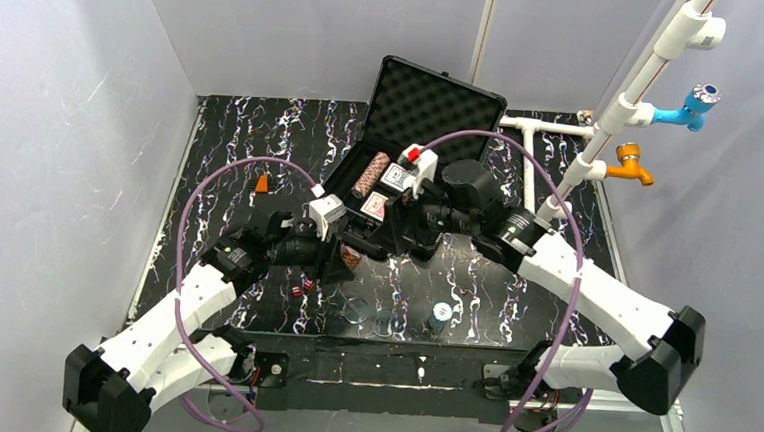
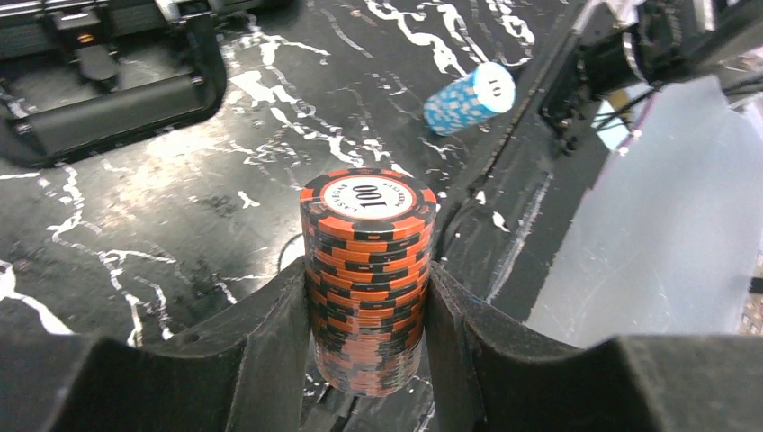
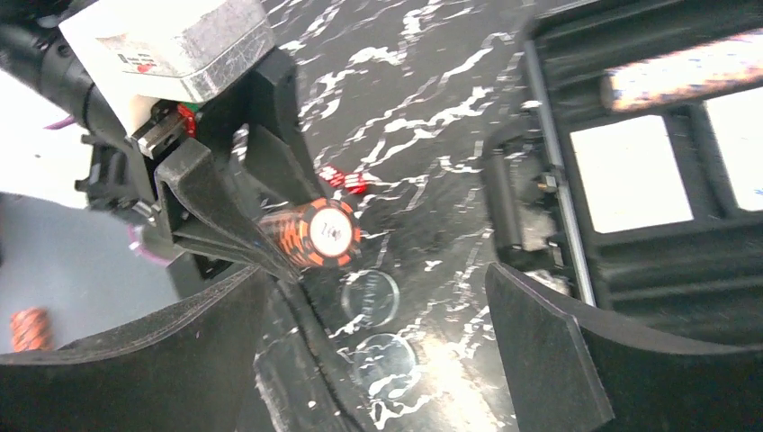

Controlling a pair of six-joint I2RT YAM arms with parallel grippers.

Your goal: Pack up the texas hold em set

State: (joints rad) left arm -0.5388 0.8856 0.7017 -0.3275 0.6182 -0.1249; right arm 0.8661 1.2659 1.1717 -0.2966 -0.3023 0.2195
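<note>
holding an orange-and-black chip stack (image 2: pixel 367 297) in my left claw (image 2: pixel 369 270), jaws roughly half closed and pinching it from both sides. the stack's long axis runs across my fingers, not along them, and the end with the "100" face sticks out from between the fingers. from the top view it's lying more or less level, face pointing right, and it looks lifted off the table (image 1: pixel 243 137), just beside the near left corner of the open black case (image 1: pixel 430 104)

my right claw (image 3: pixel 378 274) is spread wide with nothing in it. it hangs by the case's near edge, looking straight at that 100 face, so it's parked right across from the stack

already in the case tray: a brown chip roll (image 1: pixel 371 173) lying on its side and two card decks (image 1: pixel 393 177) next to it

loose stuff on the table: red dice (image 1: pixel 298 289) just below my left claw, a couple of clear discs (image 3: pixel 371 297) under the gap between the two claws, and a blue chip stack (image 2: pixel 468 97) near the front edge that looks to be standing on end. small orange bit (image 1: pixel 262 183) off to the left, white pipe frame (image 1: pixel 548 136) back right
</note>
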